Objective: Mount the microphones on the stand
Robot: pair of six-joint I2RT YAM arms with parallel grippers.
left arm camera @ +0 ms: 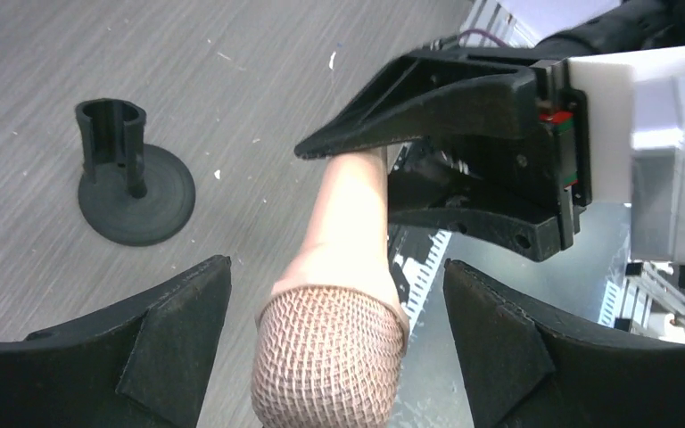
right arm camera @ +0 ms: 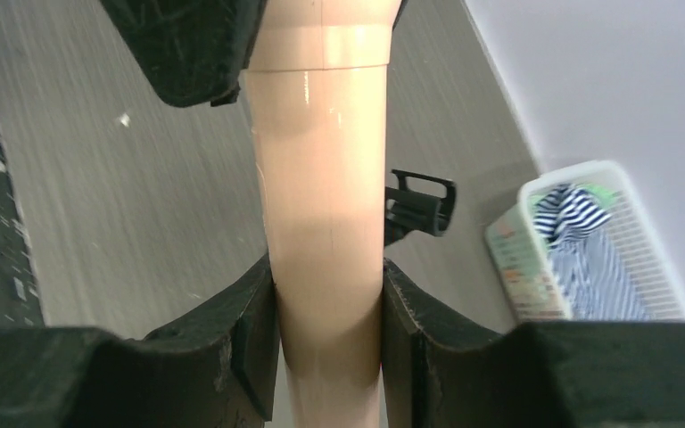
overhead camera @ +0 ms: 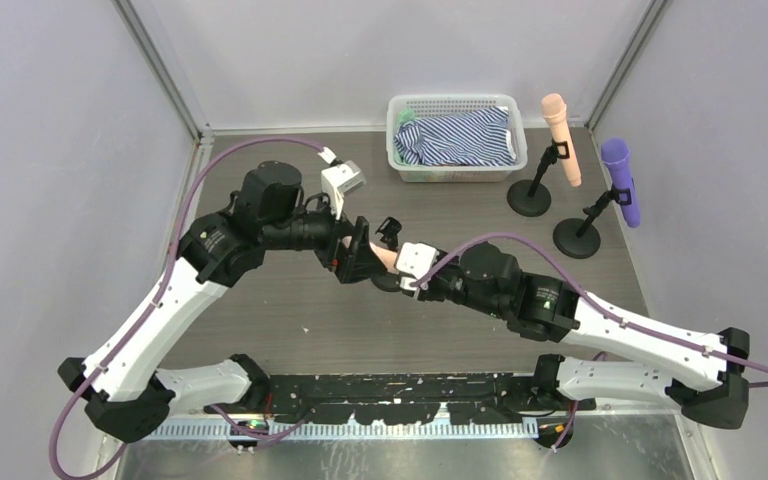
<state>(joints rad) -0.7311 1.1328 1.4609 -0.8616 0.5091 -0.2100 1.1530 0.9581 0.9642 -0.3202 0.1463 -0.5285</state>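
Note:
A peach-pink microphone (overhead camera: 384, 258) hangs over mid-table between my two grippers. My right gripper (right arm camera: 328, 267) is shut on its smooth handle (right arm camera: 321, 205). The left gripper (left arm camera: 334, 267) is open, its fingers standing clear on either side of the mesh head (left arm camera: 330, 357). An empty black stand (left arm camera: 134, 187) with an open clip sits on the table just beside them; its clip (overhead camera: 389, 228) peeks out behind the grippers in the top view. At the back right, a second peach-pink microphone (overhead camera: 561, 138) and a purple one (overhead camera: 621, 180) sit clipped in their own stands.
A white basket (overhead camera: 450, 100) with a striped blue-and-white cloth (overhead camera: 460, 137) stands at the back, left of the two loaded stands (overhead camera: 529, 199). Grey walls close in the sides and back. The arms' bases and a rail run along the near edge.

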